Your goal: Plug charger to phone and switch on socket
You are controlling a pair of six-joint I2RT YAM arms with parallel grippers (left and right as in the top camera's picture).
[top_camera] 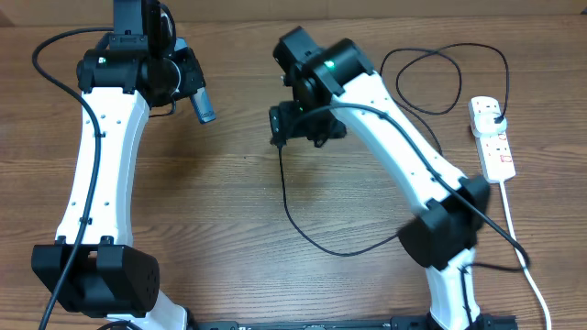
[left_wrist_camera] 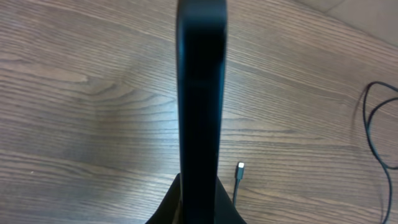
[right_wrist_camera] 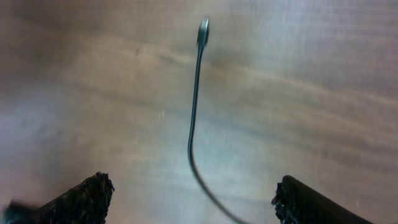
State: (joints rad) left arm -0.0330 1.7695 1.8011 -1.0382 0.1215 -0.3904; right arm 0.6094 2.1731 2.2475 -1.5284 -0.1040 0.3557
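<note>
Items were counted: one charger laid on the table, its tip seen below the widely spread right gripper; one phone clamped in the left gripper; one socket placed far right, plug inserted.

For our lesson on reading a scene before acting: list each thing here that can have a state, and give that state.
phone: held off the table, edge-on, not connected.
charger: plug in the socket, tip loose on the table.
socket: charger plugged in; switch position cannot be told.
left gripper: shut on the phone.
right gripper: open, over the tip, holding nothing.
</note>
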